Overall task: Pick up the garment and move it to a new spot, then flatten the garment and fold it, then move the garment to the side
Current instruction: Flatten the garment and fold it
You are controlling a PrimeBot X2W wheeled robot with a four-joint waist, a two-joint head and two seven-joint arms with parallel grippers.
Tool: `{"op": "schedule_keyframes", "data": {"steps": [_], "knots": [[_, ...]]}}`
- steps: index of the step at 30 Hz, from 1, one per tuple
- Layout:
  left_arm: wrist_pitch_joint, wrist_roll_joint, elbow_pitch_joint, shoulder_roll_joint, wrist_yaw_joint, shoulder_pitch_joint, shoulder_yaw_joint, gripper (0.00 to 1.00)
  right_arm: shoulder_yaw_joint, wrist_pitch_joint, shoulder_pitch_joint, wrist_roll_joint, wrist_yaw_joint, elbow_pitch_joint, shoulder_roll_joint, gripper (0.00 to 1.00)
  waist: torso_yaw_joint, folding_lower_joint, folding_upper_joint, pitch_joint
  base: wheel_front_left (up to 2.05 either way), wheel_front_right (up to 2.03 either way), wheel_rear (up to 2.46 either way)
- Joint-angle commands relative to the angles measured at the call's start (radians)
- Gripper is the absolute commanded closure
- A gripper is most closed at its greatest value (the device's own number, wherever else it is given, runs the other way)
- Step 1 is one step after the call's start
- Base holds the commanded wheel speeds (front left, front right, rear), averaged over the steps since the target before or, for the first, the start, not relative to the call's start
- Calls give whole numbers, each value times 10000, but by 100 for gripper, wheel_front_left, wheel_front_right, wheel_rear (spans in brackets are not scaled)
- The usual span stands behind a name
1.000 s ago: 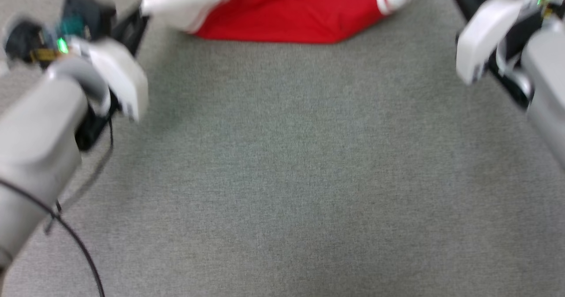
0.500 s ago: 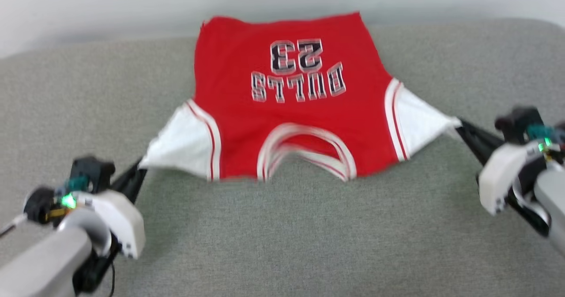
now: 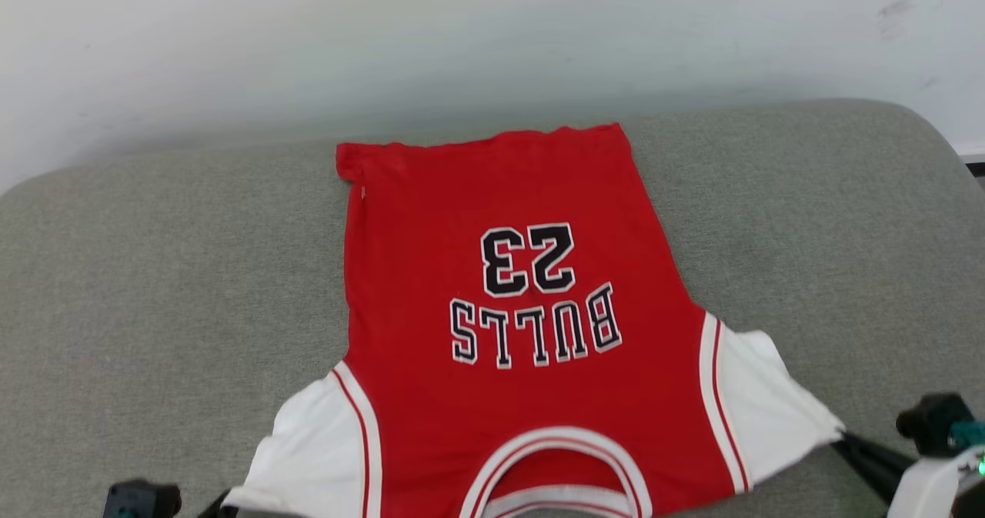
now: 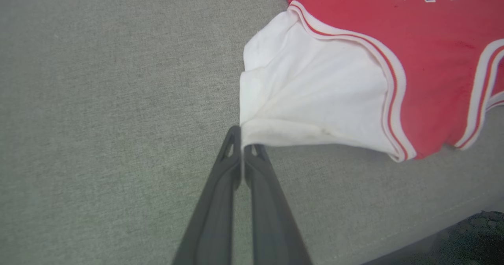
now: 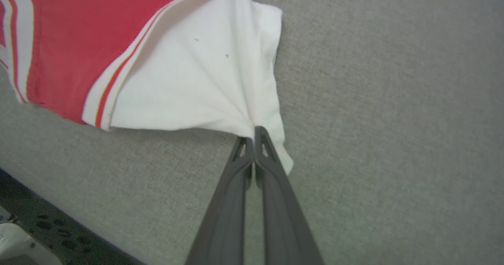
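The red garment point(image 3: 508, 310) lies spread on the grey cushion point(image 3: 154, 272), its "BULLS 23" print facing up and upside down to me, hem toward the wall and collar at the near edge. My left gripper point(image 4: 241, 139) is shut on the tip of one white sleeve point(image 4: 311, 99), which pulls into taut folds. My right gripper point(image 5: 254, 133) is shut on the corner of the other white sleeve point(image 5: 197, 84). In the head view the right gripper point(image 3: 846, 442) meets the sleeve tip point(image 3: 769, 410) at the lower right; the left sleeve point(image 3: 308, 456) runs off the bottom edge.
A pale wall point(image 3: 462, 41) rises behind the cushion's far edge. The cushion's near edge point(image 4: 433, 221) drops to a dark floor point(image 5: 59, 225) close to both grippers. Bare grey fabric stretches left and right of the garment.
The head camera has tilted up, so most of the garment and the wall come into view. The garment now lies flatter and fuller on the cushion, both sleeves still held.
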Motion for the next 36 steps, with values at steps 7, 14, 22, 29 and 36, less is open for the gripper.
{"op": "schedule_keyframes", "data": {"steps": [7,14,22,29,36], "knots": [[-23,173,-352,25,273,1365,559,100,-500,969,1755,285,-15,-1117,-720,100,139,3,0,-70,0,0,0],[-24,628,-457,-226,297,1568,942,100,-1625,1732,2065,-105,-15,-1763,-815,0,202,3,0,58,0,0,0],[-24,1324,-733,-499,333,983,1143,100,-3940,2198,1153,-881,-11,-2788,-802,0,487,3,0,505,0,0,0],[-25,1971,-1117,-728,499,482,1600,100,-6088,3273,-815,-1307,-11,-3878,-373,0,904,3,0,1458,0,0,0],[-25,2724,-1480,-1020,611,22,1927,100,-6325,5930,-3713,-1313,-11,-3774,232,0,1502,3,0,2715,0,0,0]]}}
